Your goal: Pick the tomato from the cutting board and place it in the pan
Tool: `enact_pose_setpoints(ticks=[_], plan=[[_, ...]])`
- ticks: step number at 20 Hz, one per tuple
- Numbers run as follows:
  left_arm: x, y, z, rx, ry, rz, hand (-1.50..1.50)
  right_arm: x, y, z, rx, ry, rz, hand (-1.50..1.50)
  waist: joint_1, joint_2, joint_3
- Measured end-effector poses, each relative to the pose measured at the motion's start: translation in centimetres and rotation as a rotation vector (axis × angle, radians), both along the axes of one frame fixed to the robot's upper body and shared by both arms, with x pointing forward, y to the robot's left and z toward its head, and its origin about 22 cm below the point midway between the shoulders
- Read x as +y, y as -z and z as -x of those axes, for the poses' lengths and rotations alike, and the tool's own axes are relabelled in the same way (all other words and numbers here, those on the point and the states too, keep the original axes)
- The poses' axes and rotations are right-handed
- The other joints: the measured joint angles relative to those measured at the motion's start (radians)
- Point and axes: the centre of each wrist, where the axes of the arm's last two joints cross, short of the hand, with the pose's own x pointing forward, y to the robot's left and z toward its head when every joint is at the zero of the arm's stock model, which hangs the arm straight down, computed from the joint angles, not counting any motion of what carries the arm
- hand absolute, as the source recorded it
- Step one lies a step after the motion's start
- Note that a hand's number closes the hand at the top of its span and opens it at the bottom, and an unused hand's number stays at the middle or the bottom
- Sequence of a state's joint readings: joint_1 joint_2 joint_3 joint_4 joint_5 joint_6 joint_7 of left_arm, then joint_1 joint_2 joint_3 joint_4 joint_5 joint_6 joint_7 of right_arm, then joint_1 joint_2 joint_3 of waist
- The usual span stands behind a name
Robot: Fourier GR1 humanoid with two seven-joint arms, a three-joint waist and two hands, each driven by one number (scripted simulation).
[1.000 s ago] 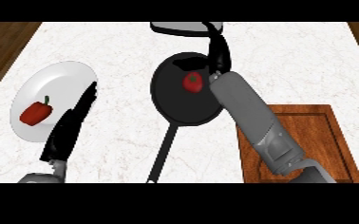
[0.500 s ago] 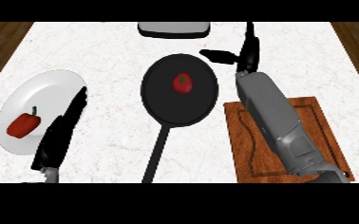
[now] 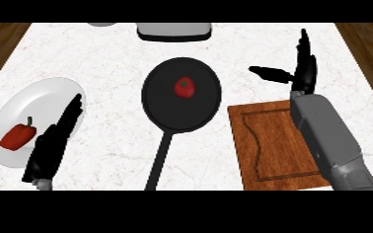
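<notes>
Red tomato (image 3: 185, 87) in black pan (image 3: 162, 109) — stem up-view, pan handle toward viewer, both hands' fingers straight — right hand (image 3: 302, 69), left hand (image 3: 55, 143).

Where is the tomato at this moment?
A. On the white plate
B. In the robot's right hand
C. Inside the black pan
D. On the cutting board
C. The tomato lies inside the black pan, while the cutting board is bare, the white plate holds a red pepper, and the right hand is open beside the pan.
</notes>
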State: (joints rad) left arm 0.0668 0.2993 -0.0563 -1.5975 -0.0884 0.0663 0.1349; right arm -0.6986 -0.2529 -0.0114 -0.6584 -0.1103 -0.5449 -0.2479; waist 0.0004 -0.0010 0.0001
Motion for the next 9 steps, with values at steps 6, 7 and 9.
enact_pose_setpoints(ticks=[6,7,9], plan=[[-0.3,-0.2,0.4,0.006,-0.008,-0.004,0.0,-6.6,-0.4,2.8,-0.004,-0.014,0.018,-1.5,-0.003,-0.001,0.0],[-0.1,-0.2,0.2,0.007,-0.008,-0.006,0.0,-7.9,-0.5,3.3,-0.001,-0.017,0.02,-1.5,-0.003,-0.001,0.0],[-0.2,-0.1,0.2,0.009,-0.005,-0.002,0.0,-9.7,-0.5,4.3,0.0,-0.023,0.021,-1.5,-0.003,-0.001,0.0]])
